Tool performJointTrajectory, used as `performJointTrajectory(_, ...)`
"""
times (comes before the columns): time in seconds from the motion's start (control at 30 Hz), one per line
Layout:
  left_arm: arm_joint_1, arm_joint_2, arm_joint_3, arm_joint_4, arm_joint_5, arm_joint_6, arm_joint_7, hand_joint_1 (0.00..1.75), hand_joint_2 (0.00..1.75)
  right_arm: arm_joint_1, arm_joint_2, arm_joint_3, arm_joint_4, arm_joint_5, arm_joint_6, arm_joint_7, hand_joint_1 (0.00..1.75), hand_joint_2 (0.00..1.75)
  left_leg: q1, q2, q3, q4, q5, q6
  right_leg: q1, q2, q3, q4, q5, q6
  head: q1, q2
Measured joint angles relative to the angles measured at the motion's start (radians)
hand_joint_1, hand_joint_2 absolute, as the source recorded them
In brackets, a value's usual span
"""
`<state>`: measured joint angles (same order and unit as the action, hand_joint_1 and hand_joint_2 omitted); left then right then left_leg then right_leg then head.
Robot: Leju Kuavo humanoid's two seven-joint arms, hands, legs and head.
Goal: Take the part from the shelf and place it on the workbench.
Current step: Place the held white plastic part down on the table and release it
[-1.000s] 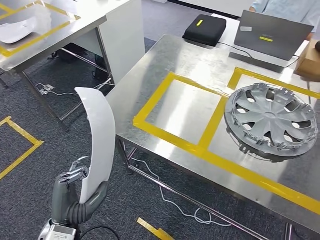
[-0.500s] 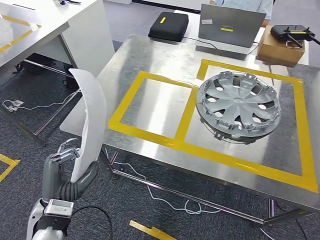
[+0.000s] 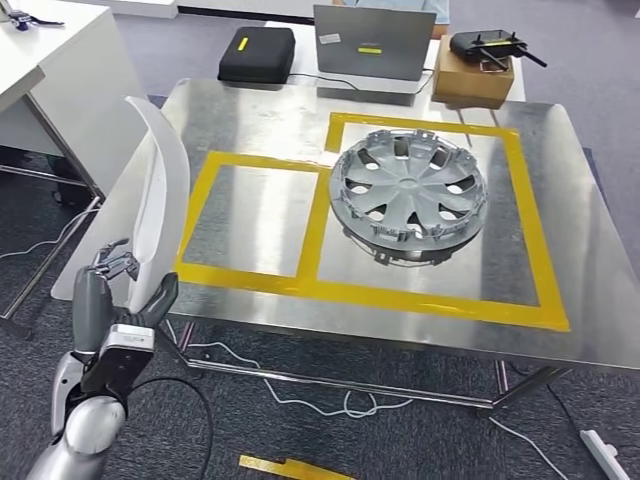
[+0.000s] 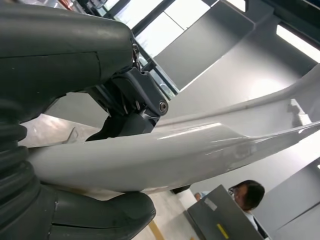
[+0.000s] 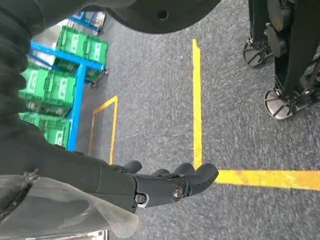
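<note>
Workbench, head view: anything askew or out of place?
Mostly tidy. One thing: the silver hubcap sits right beside the yellow tape dividing the two marked boxes, its rim close to the line but not inside the smaller box. The left hand grips the white curved part, upright, not yet on the workbench.

You see a white part (image 3: 158, 190), a shiny silver workbench (image 3: 589, 260) with yellow tape (image 3: 362, 295) squares, and a grey hubcap (image 3: 411, 190).

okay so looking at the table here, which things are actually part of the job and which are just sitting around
Part of the job:
white curved part, held by the left hand
steel workbench
empty left taped square

Just lying about:
wheel cover
laptop
black case
cardboard box
</note>
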<state>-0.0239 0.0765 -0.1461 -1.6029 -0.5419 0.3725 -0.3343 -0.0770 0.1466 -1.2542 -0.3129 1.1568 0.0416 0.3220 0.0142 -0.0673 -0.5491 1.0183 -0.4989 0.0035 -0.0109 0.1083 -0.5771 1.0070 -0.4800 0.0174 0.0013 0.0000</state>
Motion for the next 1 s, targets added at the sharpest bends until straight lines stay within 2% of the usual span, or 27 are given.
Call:
performJointTrajectory(0.03, -0.012, 0.001, 0.0, 0.01, -0.011, 0.004, 0.006, 1.75, 1.75, 0.001, -0.001, 0.0, 0.001, 0.001, 0.001, 0.0, 0.0, 1.75, 0.0, 0.008, -0.001, -0.003, 0.002, 0.005, -0.002, 0.002, -0.006, -0.001, 0.002, 0.007, 0.0, 0.0)
performJointTrajectory(0.07, -0.025, 0.001, 0.0, 0.021, -0.024, 0.01, 0.012, 1.75, 1.75, 0.002, -0.003, 0.0, 0.004, 0.001, 0.002, 0.0, 0.0, 1.75, 0.002, 0.016, 0.001, -0.008, 0.005, 0.01, -0.002, -0.011, -0.012, 0.004, -0.002, 0.012, 0.001, 0.0)
performJointTrajectory(0.1, -0.038, 0.002, 0.001, 0.033, -0.039, 0.017, 0.018, 1.75, 1.75, 0.002, -0.004, 0.0, 0.006, 0.002, 0.004, 0.001, 0.0, 1.75, 0.004, 0.024, 0.002, -0.013, 0.009, 0.016, -0.001, -0.033, -0.025, 0.025, -0.017, 0.017, 0.005, 0.0)
performJointTrajectory(0.17, -0.06, 0.004, 0.002, 0.061, -0.066, 0.03, 0.03, 1.75, 1.75, -0.001, -0.005, 0.0, 0.012, 0.006, 0.011, 0.002, 0.0, 1.75, 0.005, 0.042, 0.002, -0.016, 0.011, 0.023, 0.0, -0.083, -0.078, 0.13, -0.072, 0.025, 0.011, 0.0)
performJointTrajectory(0.2, -0.07, 0.005, 0.003, 0.078, -0.079, 0.036, 0.035, 1.75, 1.75, -0.003, -0.005, 0.001, 0.015, 0.01, 0.015, 0.003, 0.0, 1.75, 0.004, 0.05, 0.001, -0.016, 0.011, 0.024, -0.002, -0.095, -0.112, 0.199, -0.1, 0.029, 0.013, 0.0)
performJointTrajectory(0.23, -0.079, 0.005, 0.004, 0.097, -0.093, 0.041, 0.041, 1.75, 1.75, -0.003, -0.005, 0.002, 0.018, 0.015, 0.019, 0.003, 0.0, 1.75, 0.004, 0.058, 0.001, -0.016, 0.011, 0.025, -0.004, -0.099, -0.138, 0.252, -0.116, 0.032, 0.013, 0.0)
performJointTrajectory(0.27, -0.089, 0.006, 0.005, 0.115, -0.106, 0.045, 0.048, 1.75, 1.75, -0.003, -0.006, 0.003, 0.021, 0.019, 0.023, 0.003, 0.0, 1.75, 0.004, 0.064, 0.0, -0.016, 0.011, 0.024, -0.005, -0.1, -0.148, 0.272, -0.113, 0.035, 0.013, 0.0)
performJointTrajectory(0.3, -0.101, 0.006, 0.005, 0.135, -0.12, 0.05, 0.054, 1.75, 1.75, -0.002, -0.006, 0.005, 0.023, 0.023, 0.026, 0.003, 0.0, 1.75, 0.005, 0.068, 0.001, -0.016, 0.01, 0.023, -0.007, -0.102, -0.138, 0.252, -0.093, 0.037, 0.013, 0.0)
performJointTrajectory(0.37, -0.128, 0.008, 0.005, 0.172, -0.15, 0.063, 0.07, 1.75, 1.75, -0.002, -0.009, 0.006, 0.026, 0.029, 0.031, 0.003, 0.0, 1.75, 0.005, 0.073, 0.003, -0.015, 0.008, 0.018, -0.009, -0.11, -0.071, 0.125, -0.03, 0.037, 0.014, 0.0)
performJointTrajectory(0.4, -0.144, 0.009, 0.005, 0.19, -0.167, 0.07, 0.079, 1.75, 1.75, -0.003, -0.009, 0.007, 0.028, 0.032, 0.033, 0.003, 0.0, 1.75, 0.004, 0.074, 0.003, -0.013, 0.006, 0.013, -0.009, -0.116, -0.035, 0.06, -0.01, 0.034, 0.014, 0.0)
performJointTrajectory(0.43, -0.159, 0.012, 0.005, 0.209, -0.184, 0.077, 0.087, 1.75, 1.75, -0.004, -0.01, 0.008, 0.03, 0.034, 0.035, 0.003, 0.0, 1.75, 0.001, 0.075, 0.002, -0.011, 0.005, 0.007, -0.008, -0.121, -0.011, 0.018, 0.0, 0.03, 0.014, 0.0)
performJointTrajectory(0.47, -0.172, 0.016, 0.005, 0.227, -0.201, 0.082, 0.097, 1.75, 1.75, -0.005, -0.01, 0.009, 0.033, 0.036, 0.037, 0.002, 0.0, 1.75, -0.002, 0.075, 0.001, -0.009, 0.004, 0.006, -0.008, -0.123, -0.001, -0.001, 0.0, 0.026, 0.014, 0.0)
performJointTrajectory(0.57, -0.205, 0.026, 0.002, 0.281, -0.254, 0.09, 0.128, 1.75, 1.75, -0.005, -0.01, 0.014, 0.041, 0.041, 0.041, -0.002, 0.0, 1.75, -0.005, 0.077, 0.001, -0.01, 0.007, 0.019, -0.007, -0.118, 0.001, -0.006, 0.002, 0.022, 0.012, 0.0)
performJointTrajectory(0.63, -0.232, 0.031, -0.002, 0.322, -0.297, 0.092, 0.154, 1.75, 1.75, -0.005, -0.01, 0.015, 0.043, 0.046, 0.043, -0.002, 0.0, 1.75, -0.004, 0.078, 0.004, -0.015, 0.008, 0.019, -0.004, -0.116, 0.001, -0.005, 0.001, 0.017, 0.012, 0.0)
performJointTrajectory(0.73, -0.276, 0.038, -0.01, 0.398, -0.371, 0.086, 0.205, 1.75, 1.75, -0.006, -0.01, 0.022, 0.048, 0.055, 0.048, -0.002, 0.0, 1.75, -0.001, 0.078, 0.006, -0.02, 0.011, 0.013, -0.001, -0.116, 0.0, -0.005, -0.001, 0.009, 0.012, 0.0)
performJointTrajectory(0.9, -0.351, 0.041, -0.031, 0.546, -0.469, 0.057, 0.263, 1.75, 1.75, -0.01, -0.01, 0.031, 0.056, 0.067, 0.051, -0.002, 0.0, 1.75, 0.003, 0.078, 0.006, -0.022, 0.014, -0.011, 0.002, -0.117, -0.001, -0.001, -0.001, 0.004, 0.012, 0.0)
performJointTrajectory(1.0, -0.387, 0.039, -0.049, 0.628, -0.504, 0.044, 0.274, 1.75, 1.75, -0.01, -0.01, 0.035, 0.059, 0.072, 0.053, -0.002, 0.0, 1.75, 0.002, 0.079, 0.005, -0.022, 0.014, -0.014, 0.002, -0.116, -0.001, -0.001, 0.0, 0.003, 0.012, 0.0)
